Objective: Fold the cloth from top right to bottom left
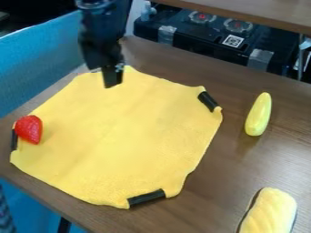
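On the far left there is a bright blue sheet next to the worktop. The worktop is brown and looks like wood.

A short, flat black strip is at the left edge of the cloth. Just beside it sits a shiny red toy strawberry, right on top of the cloth. The big, soft yellow cloth is spread out flat on the worktop, with a few little bumps and a wavy edge. It takes up the left and middle part.

The black robot gripper hangs down over the top edge of the cloth, a bit to the left of the middle. I can't tell if it is open or closed, or if it is touching the cloth.

Another black strip is at the bottom edge of the cloth. Behind the worktop is a big black box with bits of silver tape and two round parts with red middles. One more black strip leans along the cloth's right corner.

Past that, a long, smooth yellow-green toy is on the worktop, apart from the cloth. Down at the bottom right is a puffy, pale yellow lump.
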Controlling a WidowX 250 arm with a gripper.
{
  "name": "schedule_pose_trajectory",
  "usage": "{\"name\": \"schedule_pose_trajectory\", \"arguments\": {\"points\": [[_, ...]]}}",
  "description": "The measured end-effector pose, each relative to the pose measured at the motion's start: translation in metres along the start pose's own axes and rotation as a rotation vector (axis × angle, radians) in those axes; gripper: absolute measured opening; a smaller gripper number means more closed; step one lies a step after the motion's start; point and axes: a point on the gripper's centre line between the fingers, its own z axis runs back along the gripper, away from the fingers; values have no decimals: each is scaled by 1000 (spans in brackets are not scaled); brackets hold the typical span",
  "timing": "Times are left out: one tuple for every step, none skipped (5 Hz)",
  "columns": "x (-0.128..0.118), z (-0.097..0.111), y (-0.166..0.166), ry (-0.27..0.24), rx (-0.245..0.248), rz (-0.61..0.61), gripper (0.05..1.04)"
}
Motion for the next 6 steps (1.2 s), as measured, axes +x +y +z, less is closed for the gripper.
{"name": "schedule_pose_trajectory", "arguments": {"points": [[20, 2, -4, -70, 19, 213, 999], [42, -14, -15, -78, -24, 421, 999], [70, -41, -38, -42, -32, 513, 999], [104, -54, -55, -61, -27, 539, 999], [131, -67, -66, -75, -36, 554, 999], [153, -75, -74, -95, -21, 553, 999]]}}
